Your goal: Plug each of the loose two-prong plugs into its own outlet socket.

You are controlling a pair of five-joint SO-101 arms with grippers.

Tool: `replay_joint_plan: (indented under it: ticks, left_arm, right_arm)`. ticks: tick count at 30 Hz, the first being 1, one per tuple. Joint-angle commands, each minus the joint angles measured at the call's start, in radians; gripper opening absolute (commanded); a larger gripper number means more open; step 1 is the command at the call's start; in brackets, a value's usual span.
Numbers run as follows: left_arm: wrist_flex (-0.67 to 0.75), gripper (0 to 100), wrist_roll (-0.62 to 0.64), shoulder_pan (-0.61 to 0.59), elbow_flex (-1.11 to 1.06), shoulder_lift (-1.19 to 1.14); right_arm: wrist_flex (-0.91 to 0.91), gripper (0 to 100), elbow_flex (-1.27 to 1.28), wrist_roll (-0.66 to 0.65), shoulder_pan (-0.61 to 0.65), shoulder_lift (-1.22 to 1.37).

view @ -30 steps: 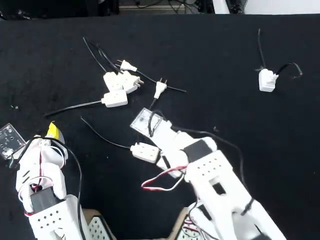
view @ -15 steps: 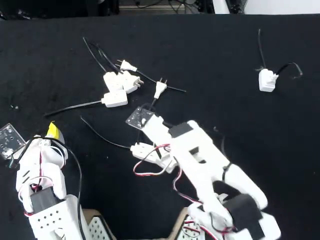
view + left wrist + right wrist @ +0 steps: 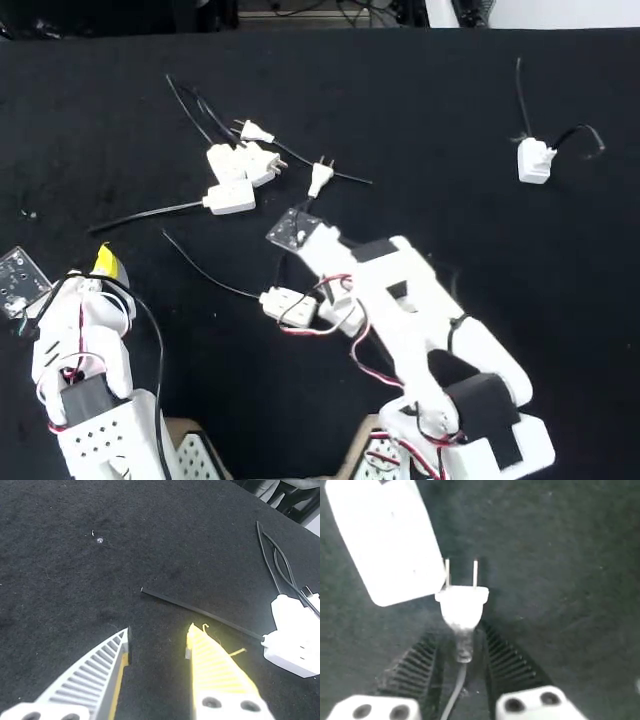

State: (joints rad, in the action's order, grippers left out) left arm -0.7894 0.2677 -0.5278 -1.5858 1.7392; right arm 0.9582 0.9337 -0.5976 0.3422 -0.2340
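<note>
Clamped tight with the right gripper (image 3: pixel 461 635) on the neck of a white two-prong plug (image 3: pixel 462 602), prongs just beside a corner of a white outlet socket (image 3: pixel 385 540) and not in it, below the middle of the high view. Hanging with the left gripper (image 3: pixel 157 635) part open over bare black table (image 3: pixel 150 540) at lower left, holding nothing. Elsewhere, just above centre, another plug (image 3: pixel 320 178) lying loose; left of it, a cluster of sockets (image 3: pixel 235 175); far upper right, a joined pair (image 3: pixel 535 160).
</note>
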Motion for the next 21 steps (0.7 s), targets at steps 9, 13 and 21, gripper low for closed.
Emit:
replay_joint_plan:
  ticks: [9,13,21]
  left_arm:
    - [0.020,19,0.000,0.067,0.047,0.009]
    - [0.014,19,0.000,0.085,0.054,0.009]
    - [0.009,19,-0.075,0.160,0.056,0.009]
  right_arm:
    - [0.407,1.0,-0.282,-0.014,-0.012,-0.619]
    - [0.325,1.0,-0.223,0.008,0.184,-0.684]
    - [-0.098,1.1,-0.091,0.152,0.388,-0.415]
